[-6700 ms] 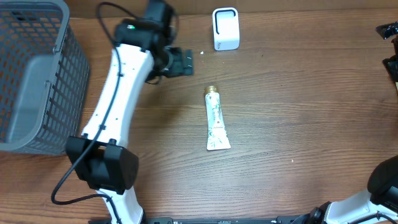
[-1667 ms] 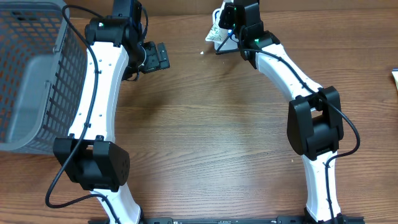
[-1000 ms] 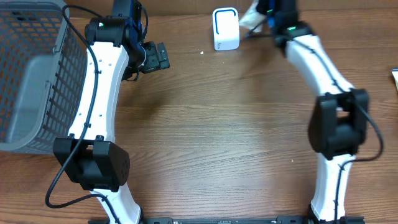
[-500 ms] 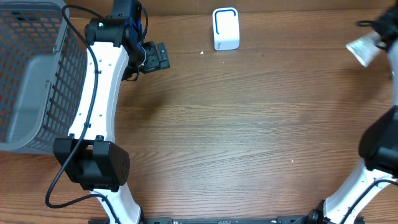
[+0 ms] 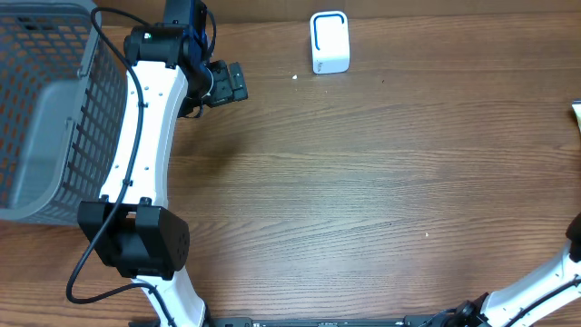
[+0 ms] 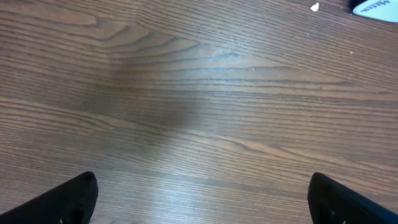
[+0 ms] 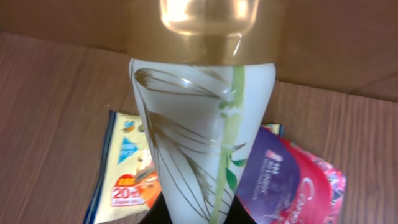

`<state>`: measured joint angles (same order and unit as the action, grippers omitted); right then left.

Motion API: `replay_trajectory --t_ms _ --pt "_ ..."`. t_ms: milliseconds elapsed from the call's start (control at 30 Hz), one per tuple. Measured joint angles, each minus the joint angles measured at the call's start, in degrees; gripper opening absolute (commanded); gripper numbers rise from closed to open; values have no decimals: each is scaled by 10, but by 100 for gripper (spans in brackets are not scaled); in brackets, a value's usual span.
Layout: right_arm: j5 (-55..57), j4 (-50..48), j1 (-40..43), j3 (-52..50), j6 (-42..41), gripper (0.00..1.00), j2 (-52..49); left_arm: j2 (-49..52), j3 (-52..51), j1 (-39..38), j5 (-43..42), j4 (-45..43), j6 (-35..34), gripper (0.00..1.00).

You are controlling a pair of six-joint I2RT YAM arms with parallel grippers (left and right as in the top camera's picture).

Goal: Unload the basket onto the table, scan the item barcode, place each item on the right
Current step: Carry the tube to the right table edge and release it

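Note:
The item is a white tube [image 7: 202, 118] printed with leaves and topped by a gold cap [image 7: 205, 28]. It fills the right wrist view, and my right gripper [image 7: 202, 214] is shut on its lower end. No barcode shows on the side facing the camera. Tube and right gripper are outside the overhead view. The white scanner [image 5: 329, 41] stands at the back of the table, and its edge [image 6: 376, 6] shows in the left wrist view. My left gripper [image 5: 229, 84] hovers left of the scanner, open [image 6: 205, 205] over bare wood.
A grey mesh basket [image 5: 50, 109] fills the left side. Under the held tube lie a yellow snack packet [image 7: 124, 165] and a red and purple packet [image 7: 292, 180]. A corner of a packet [image 5: 576, 109] shows at the table's right edge.
My right arm has carried the tube from beside the scanner to the right and out of the overhead view. The left arm has moved slightly left.

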<state>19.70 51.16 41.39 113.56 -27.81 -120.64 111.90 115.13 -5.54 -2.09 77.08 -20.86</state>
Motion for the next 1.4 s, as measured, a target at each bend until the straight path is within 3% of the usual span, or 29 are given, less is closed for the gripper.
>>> replay_trajectory --t_ms 467,867,1100,1400 --pt "-60 37 58 0 -30 4 0 0 0 0 0 0 0 100" --pt "-172 55 -7 0 -33 7 0 0 0 0 0 0 0 100" --pt "-182 57 -43 -16 54 8 0 0 0 0 0 0 0 100" --pt "-182 32 -56 -126 182 12 0 0 0 0 0 0 0 100"
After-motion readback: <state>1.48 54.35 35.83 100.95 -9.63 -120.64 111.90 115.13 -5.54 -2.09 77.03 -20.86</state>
